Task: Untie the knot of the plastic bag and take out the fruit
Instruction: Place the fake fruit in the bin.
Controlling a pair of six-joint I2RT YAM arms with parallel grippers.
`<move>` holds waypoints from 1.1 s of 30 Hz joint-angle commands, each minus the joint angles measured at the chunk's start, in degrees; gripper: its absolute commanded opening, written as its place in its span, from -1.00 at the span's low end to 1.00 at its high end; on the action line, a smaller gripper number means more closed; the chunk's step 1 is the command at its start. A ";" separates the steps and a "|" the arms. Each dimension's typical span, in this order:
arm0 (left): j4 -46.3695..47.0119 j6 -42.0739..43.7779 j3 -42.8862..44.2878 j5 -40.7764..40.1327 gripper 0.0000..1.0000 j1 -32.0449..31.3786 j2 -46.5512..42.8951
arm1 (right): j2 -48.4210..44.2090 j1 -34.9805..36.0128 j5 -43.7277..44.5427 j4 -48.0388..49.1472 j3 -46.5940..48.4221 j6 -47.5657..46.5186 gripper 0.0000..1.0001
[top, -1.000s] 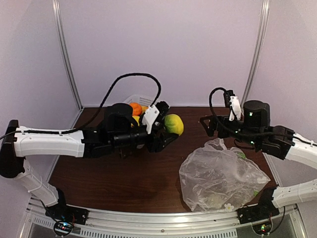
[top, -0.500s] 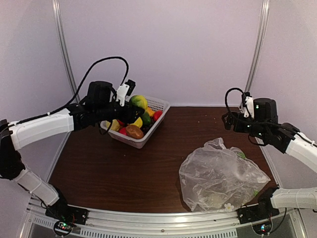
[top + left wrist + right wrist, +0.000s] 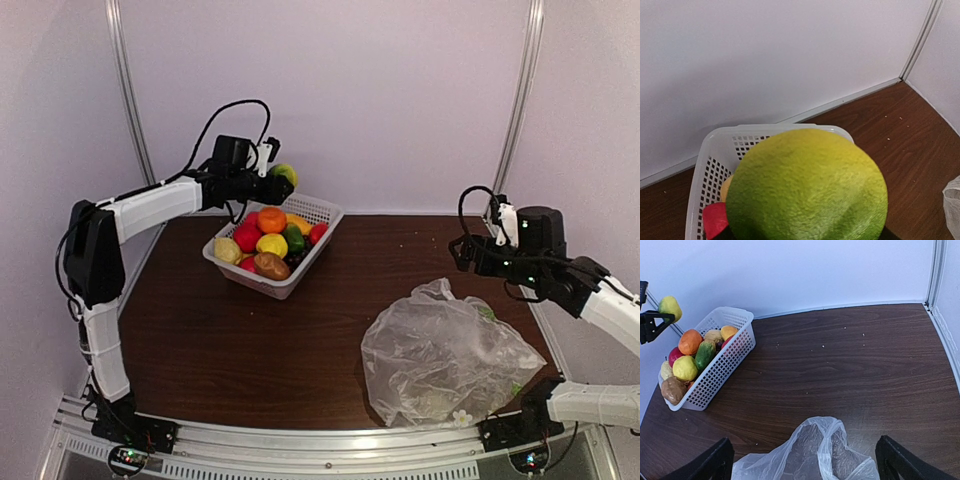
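**Fruit out of bag, held over basket**

Left gripper (image 3: 276,182) is closed on the yellow-green fruit (image 3: 285,174), its fingers part-spread around it. The fruit hangs in the air above the far end of the basket (image 3: 305,265), close to the back wall (image 3: 400,100). From the left wrist the fruit fills the lower frame, with the basket rim showing beneath it.

More fruit lies in the basket: orange (image 3: 271,219), red (image 3: 247,237), yellow (image 3: 272,244), green (image 3: 293,238) and brown (image 3: 270,265).

The bag (image 3: 445,360) lies crumpled on the near right of the table (image 3: 250,340), well apart from the basket.

Right gripper (image 3: 456,250) hovers above the table beyond the bag's far edge. Its fingers are spread wide with nothing between them.

Changes noted:
- A second ago the left arm stretched across mid-table, hiding the basket, with the fruit near the table's centre.
- Half a second ago the arm was over the basket's left side. It now reaches further back, and the basket's contents are in plain sight.
- Its grip on the fruit is the same throughout.
- The right gripper has drawn back to the right from above the bag's far edge, its fingers as wide as before.
- The bag has not shifted.
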 commanded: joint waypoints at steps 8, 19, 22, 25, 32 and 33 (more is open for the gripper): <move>-6.87 -0.26 21.97 2.36 0.11 5.35 18.04 | -5.69 -0.58 -1.48 -4.29 -2.79 2.78 1.00; -8.34 -0.33 25.23 3.26 0.50 6.07 21.58 | -8.11 -0.57 -1.59 -4.89 -4.58 4.19 1.00; -8.40 -0.58 25.14 3.01 0.63 6.20 21.79 | -8.31 -0.60 -1.61 -5.01 -4.69 4.34 1.00; -8.35 -0.85 25.14 3.09 0.68 6.34 21.88 | -8.54 -0.62 -1.60 -4.99 -4.69 4.35 1.00; -8.48 -0.53 25.08 2.87 0.69 6.39 20.80 | -8.51 -0.58 -1.59 -5.07 -4.76 4.32 1.00; -8.48 -0.46 24.88 2.83 0.69 6.39 20.42 | -8.50 -0.58 -1.60 -5.14 -4.76 4.35 1.00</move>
